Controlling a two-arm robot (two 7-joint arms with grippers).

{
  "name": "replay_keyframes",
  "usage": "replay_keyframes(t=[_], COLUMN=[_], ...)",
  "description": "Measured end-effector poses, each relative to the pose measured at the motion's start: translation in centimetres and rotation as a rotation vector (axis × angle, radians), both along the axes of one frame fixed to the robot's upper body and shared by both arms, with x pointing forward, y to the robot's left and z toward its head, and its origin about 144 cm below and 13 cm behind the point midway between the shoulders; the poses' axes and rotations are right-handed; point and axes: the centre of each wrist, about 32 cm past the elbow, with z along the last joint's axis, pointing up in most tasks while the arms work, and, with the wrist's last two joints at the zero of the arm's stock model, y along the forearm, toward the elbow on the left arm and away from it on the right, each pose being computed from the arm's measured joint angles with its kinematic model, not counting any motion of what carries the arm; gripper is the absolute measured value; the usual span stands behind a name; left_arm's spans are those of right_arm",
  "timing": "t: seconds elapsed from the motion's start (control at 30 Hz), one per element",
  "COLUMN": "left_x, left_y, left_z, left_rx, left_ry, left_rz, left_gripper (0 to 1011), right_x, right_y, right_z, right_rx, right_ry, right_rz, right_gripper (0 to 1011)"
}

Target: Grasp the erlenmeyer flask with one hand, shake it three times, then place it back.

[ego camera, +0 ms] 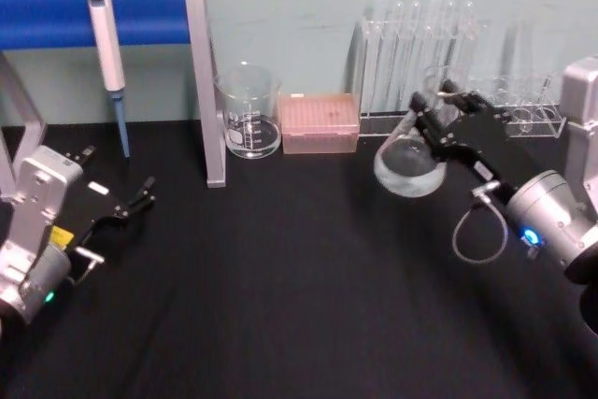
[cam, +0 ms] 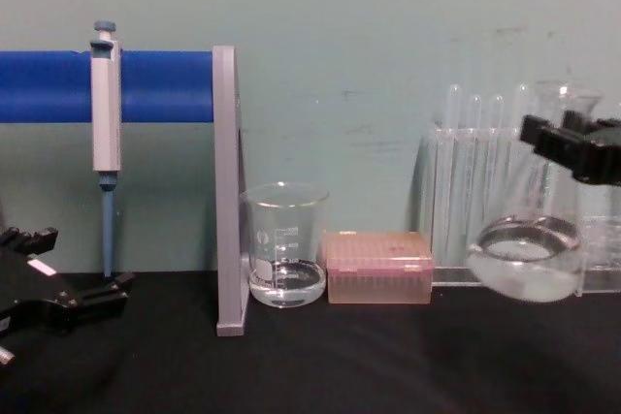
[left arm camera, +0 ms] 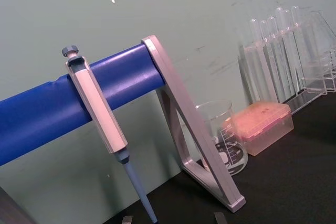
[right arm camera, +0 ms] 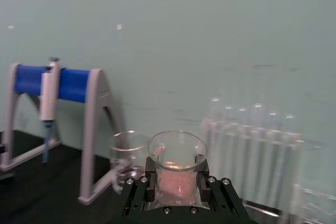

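The clear glass erlenmeyer flask (ego camera: 408, 167) hangs tilted just above the black table at the right, in front of the test tubes. My right gripper (ego camera: 433, 105) is shut on its neck. From the chest view the flask's round base (cam: 524, 264) sits low and to the left of the right gripper (cam: 555, 143). The right wrist view looks down on the flask's flared rim (right arm camera: 177, 153), with black fingers (right arm camera: 149, 179) pressed on both sides of the neck. Far off at the left, my left gripper (ego camera: 138, 198) stays parked low over the table, open and holding nothing.
A glass beaker (ego camera: 249, 111) and a pink tip box (ego camera: 320, 122) stand at the back centre. A rack of test tubes (ego camera: 420, 53) is right behind the flask. A pipette (ego camera: 107, 44) hangs on the blue stand (ego camera: 140, 14), whose grey leg (ego camera: 210, 91) reaches the table.
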Motion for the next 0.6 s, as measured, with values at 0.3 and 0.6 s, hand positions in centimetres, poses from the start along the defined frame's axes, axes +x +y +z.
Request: replay_keyframes(t=[0.3,0.6], left_x=[0.0,0.0], left_y=[0.0,0.0], left_z=[0.0,0.0], left_rx=[0.0,0.0], left_ry=[0.0,0.0], left_rz=[0.0,0.0], left_gripper=[1001,1001], right_x=[0.8,1.2], right_y=[2.8,5.4], right_z=[0.2,0.5], right_rx=[-0.025,-0.057], right_ry=[0.004,0.004], right_rz=[0.23,0.449], right_gripper=[456,456])
